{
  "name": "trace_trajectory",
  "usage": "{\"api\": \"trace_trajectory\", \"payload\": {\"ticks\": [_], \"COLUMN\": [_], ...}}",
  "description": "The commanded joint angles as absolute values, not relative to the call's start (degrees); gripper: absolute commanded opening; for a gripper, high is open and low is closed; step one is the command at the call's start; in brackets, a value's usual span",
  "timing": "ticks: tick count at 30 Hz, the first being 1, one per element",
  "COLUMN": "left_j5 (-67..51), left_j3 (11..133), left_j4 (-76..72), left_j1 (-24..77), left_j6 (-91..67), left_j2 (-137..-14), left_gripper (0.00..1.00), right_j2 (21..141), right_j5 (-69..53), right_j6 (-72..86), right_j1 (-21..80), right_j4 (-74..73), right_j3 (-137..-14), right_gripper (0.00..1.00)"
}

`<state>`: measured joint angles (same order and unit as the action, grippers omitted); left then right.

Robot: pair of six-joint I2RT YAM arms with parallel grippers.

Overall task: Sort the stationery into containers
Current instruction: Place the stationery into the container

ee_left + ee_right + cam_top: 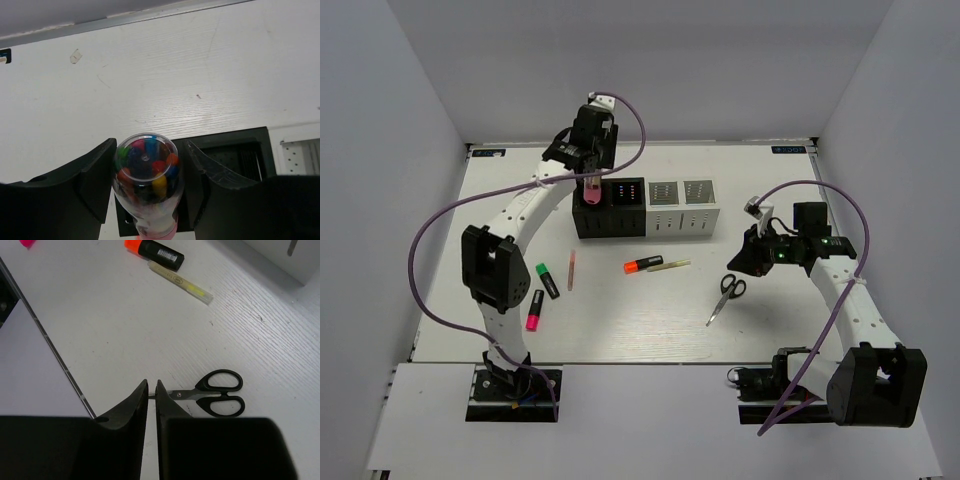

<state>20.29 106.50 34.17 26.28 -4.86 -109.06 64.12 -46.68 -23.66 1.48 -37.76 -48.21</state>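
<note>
My left gripper (590, 183) is shut on a pink tube (591, 191) and holds it over the leftmost black cup of the containers (646, 209). In the left wrist view the tube (146, 172) is clear, full of coloured beads, with a pink end, and sits between my fingers (95, 172) above the black cup (240, 152). My right gripper (748, 256) is shut and empty above the table. In the right wrist view its tips (152, 385) hover just over the blade of the black-handled scissors (217, 392), which lie flat in the top view (725, 296).
An orange-capped marker (642, 264) and a yellowish stick (669, 265) lie in front of the cups, also in the right wrist view (155, 249) (180, 282). A pink stick (571, 270), a green-capped marker (548, 280) and a pink-capped marker (535, 310) lie at front left.
</note>
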Motion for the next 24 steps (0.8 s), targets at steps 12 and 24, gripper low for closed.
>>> {"api": "trace_trajectory", "payload": {"ticks": [12, 24], "left_j5": [27.2, 27.5], "left_j3": [93.3, 85.1], "left_j4": [13.1, 8.3], "left_j1": [26.8, 27.3], "left_j6": [2.9, 1.0], "left_j2": [-106.8, -103.2], "left_gripper": [0.0, 0.41], "right_j2": [65.0, 65.5], "right_j5": [-50.3, -50.7], "right_j6": [-27.1, -28.6], "right_j1": [1.3, 1.3], "right_j4": [-39.7, -41.0], "right_j3": [-49.0, -49.4], "right_gripper": [0.13, 0.57]}}
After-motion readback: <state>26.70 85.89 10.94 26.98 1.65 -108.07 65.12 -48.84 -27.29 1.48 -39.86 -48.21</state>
